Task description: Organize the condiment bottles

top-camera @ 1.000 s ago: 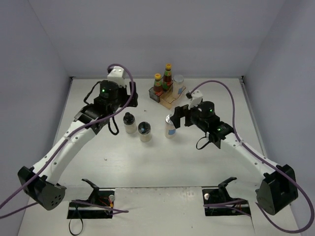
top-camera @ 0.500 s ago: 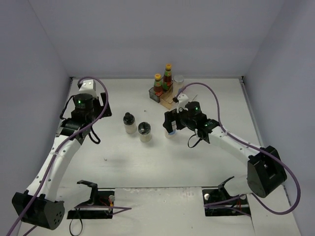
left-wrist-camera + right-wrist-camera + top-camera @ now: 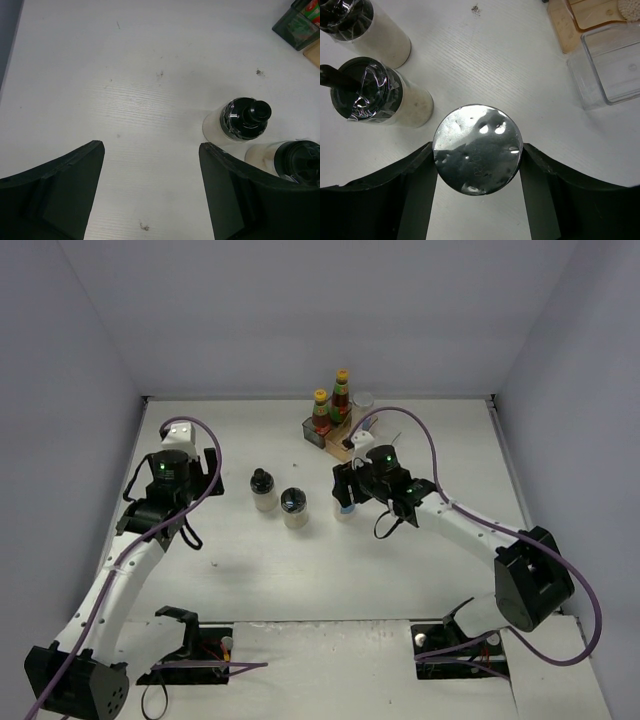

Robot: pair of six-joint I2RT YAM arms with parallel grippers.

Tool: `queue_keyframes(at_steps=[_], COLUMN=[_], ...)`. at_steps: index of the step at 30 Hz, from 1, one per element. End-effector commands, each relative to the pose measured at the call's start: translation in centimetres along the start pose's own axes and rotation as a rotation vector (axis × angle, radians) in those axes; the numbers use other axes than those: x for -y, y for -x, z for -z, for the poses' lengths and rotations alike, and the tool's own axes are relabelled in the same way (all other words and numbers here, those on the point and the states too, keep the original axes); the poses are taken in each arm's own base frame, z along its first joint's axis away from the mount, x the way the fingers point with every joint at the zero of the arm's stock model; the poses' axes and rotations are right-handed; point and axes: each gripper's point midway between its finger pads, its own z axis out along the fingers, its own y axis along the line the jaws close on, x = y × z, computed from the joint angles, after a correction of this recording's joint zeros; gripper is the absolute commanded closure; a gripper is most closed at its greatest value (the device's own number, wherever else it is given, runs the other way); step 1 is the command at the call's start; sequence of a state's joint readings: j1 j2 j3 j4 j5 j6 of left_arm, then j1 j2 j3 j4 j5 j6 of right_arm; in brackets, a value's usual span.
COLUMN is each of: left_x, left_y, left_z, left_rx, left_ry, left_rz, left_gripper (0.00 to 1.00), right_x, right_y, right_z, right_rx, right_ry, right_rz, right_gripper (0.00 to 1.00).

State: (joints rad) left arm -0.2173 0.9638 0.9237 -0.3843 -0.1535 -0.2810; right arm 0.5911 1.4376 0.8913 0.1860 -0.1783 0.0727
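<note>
My right gripper (image 3: 347, 496) (image 3: 477, 156) is shut on a silver-lidded shaker (image 3: 346, 504) (image 3: 476, 134) that stands on the table; both fingers press the sides of its lid. Left of it stand two black-topped jars (image 3: 263, 490) (image 3: 294, 507), also seen in the right wrist view (image 3: 367, 96) (image 3: 355, 22). Two red-brown sauce bottles (image 3: 320, 413) (image 3: 342, 395) and a second shaker (image 3: 363, 402) stand on the stepped rack (image 3: 338, 438). My left gripper (image 3: 200, 472) (image 3: 151, 150) hangs open over bare table, left of the jars (image 3: 243, 120) (image 3: 296, 161).
The rack's clear lower step (image 3: 607, 65) and its amber step (image 3: 580, 20) lie just right of and behind the held shaker. The grey side walls close in the table on the left and right.
My right gripper has moved in around the shaker and closed on its lid. My left arm has pulled back from the rack to the left side of the table, still open.
</note>
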Motion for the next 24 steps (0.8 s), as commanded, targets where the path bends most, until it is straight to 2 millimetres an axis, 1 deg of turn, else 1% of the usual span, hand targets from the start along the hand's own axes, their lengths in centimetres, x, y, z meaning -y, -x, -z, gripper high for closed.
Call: queue_keyframes(at_steps=[1,3,4,6,7,8,9,10,11,12,13,14,15,17,18,20,24], left_x=[0.6,0.6,0.6,0.5,0.6,0.7,0.7,0.8,0.9,0.8,0.9,1.0,1.0,1.1,1.0,0.9,1.1], left_y=[3.0,2.8,2.8,2.7,2.6,2.4,2.3,2.2,2.2,2.1,2.1,2.1,2.1,2.1,2.2,2.2,2.2], left_z=[0.7,0.7,0.7,0.5,0.5,0.4,0.3,0.2,0.2,0.1,0.1,0.1,0.1,0.2,0.3,0.3,0.4], left_rx=[0.106,0.105,0.107,0.101,0.097,0.091,0.087,0.083,0.081,0.077,0.078,0.077,0.077,0.079,0.08,0.081,0.082], left_ry=[-0.04,-0.043,-0.045,-0.04,-0.041,-0.043,-0.044,-0.047,-0.052,-0.051,-0.053,-0.057,-0.057,-0.062,-0.063,-0.058,-0.064], left_rz=[0.022,0.023,0.023,0.022,0.02,0.018,0.02,0.018,0.018,0.019,0.019,0.018,0.02,0.02,0.019,0.02,0.019], left_gripper=[0.23,0.23,0.23,0.23,0.23,0.23,0.23,0.23,0.23,0.23,0.23,0.23,0.23,0.23,0.23,0.23,0.23], right_x=[0.0,0.2,0.4,0.7,0.7,1.2,1.5,1.7,2.5,3.2,3.8,4.7,5.4,6.5,7.4,8.0,9.1], right_y=[6.6,8.4,10.5,12.6,14.8,15.9,16.4,18.5,19.3,19.5,20.3,21.7,21.9,22.7,23.2,23.8,24.3], right_z=[1.2,1.8,2.4,2.9,3.6,3.9,3.6,4.1,4.3,3.6,3.5,3.9,3.1,2.8,2.3,1.8,-0.2], right_rx=[0.16,0.192,0.232,0.268,0.313,0.334,0.338,0.378,0.393,0.389,0.404,0.434,0.434,0.45,0.458,0.467,0.458], right_ry=[-0.037,-0.055,-0.077,-0.099,-0.106,-0.119,-0.126,-0.134,-0.156,-0.171,-0.18,-0.183,-0.183,-0.17,-0.161,-0.161,-0.161], right_rz=[0.031,0.04,0.042,0.047,0.046,0.044,0.04,0.035,0.028,0.015,0.006,-0.007,-0.018,-0.058,-0.066,-0.075,-0.066], right_gripper=[0.92,1.0,1.0,1.0,1.0,1.0,1.0,1.0,1.0,1.0,1.0,1.0,1.0,1.0,1.0,1.0,1.0])
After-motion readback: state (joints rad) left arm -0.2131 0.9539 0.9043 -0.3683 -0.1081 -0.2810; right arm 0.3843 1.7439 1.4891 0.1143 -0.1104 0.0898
